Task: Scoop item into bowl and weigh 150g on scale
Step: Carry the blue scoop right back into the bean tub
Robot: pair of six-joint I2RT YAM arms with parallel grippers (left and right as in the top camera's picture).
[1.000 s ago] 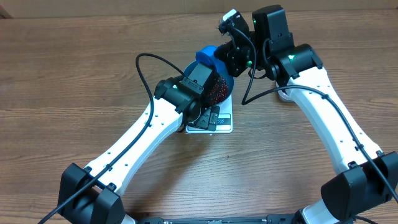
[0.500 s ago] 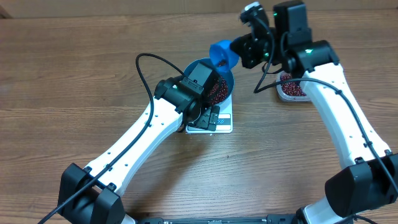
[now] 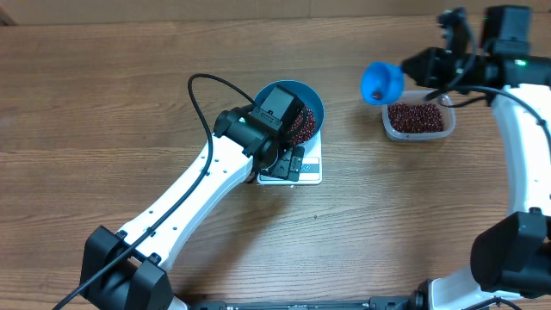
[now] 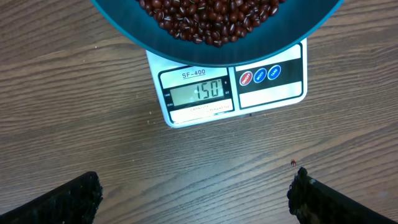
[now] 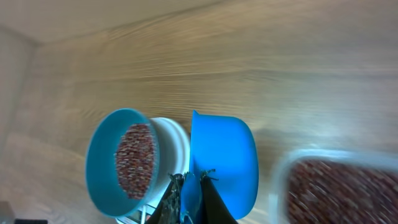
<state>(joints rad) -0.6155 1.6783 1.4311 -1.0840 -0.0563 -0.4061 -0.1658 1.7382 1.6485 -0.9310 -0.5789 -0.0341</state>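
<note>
The bowl (image 3: 293, 89) of beans (image 4: 211, 15) sits on the scale (image 4: 273, 92), display reading 150. The left gripper (image 4: 198, 199) hangs wide open above; the right gripper (image 5: 191, 202) pinches the blue scoop (image 3: 380, 83) beside the tub (image 3: 418, 136).

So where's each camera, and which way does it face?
Overhead: above the table, facing down on bowl, scale, tub; left arm and right arm show.
Left wrist: on left arm, facing down at scale display; fingertips of open left hand show.
Right wrist: on right arm, facing along shut right hand gripping the scoop.
Shared: all see beans in the bowl.
</note>
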